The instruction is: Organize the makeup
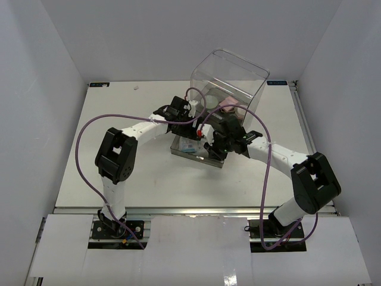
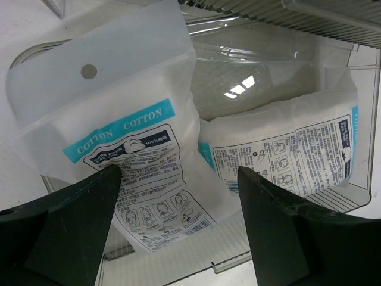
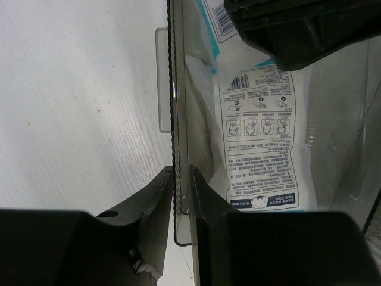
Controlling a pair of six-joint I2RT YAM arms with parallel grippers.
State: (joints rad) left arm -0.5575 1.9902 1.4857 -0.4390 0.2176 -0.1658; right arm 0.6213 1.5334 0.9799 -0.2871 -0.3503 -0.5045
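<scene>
Two white-blue cotton sachets lie in a pulled-out grey drawer (image 2: 199, 241). In the left wrist view the left sachet (image 2: 128, 137) stands tilted, leaning on one finger; the right sachet (image 2: 286, 152) leans on the drawer's far side. My left gripper (image 2: 178, 173) is open above the drawer, straddling the left sachet's lower part without pinching it. My right gripper (image 3: 180, 173) is shut on the drawer's front wall (image 3: 178, 119), with a sachet (image 3: 256, 137) just behind it. From above, both grippers (image 1: 193, 128) (image 1: 213, 152) meet over the drawer (image 1: 186, 150). Pink puffs (image 1: 229, 107) show inside the clear box. The brushes are out of view.
The clear box (image 1: 229, 74) stands at the back centre, right behind the drawer. White walls enclose the table (image 1: 149, 179) on three sides. Purple cables loop from both arms. The left gripper's finger (image 3: 297, 27) overhangs the top of the right wrist view.
</scene>
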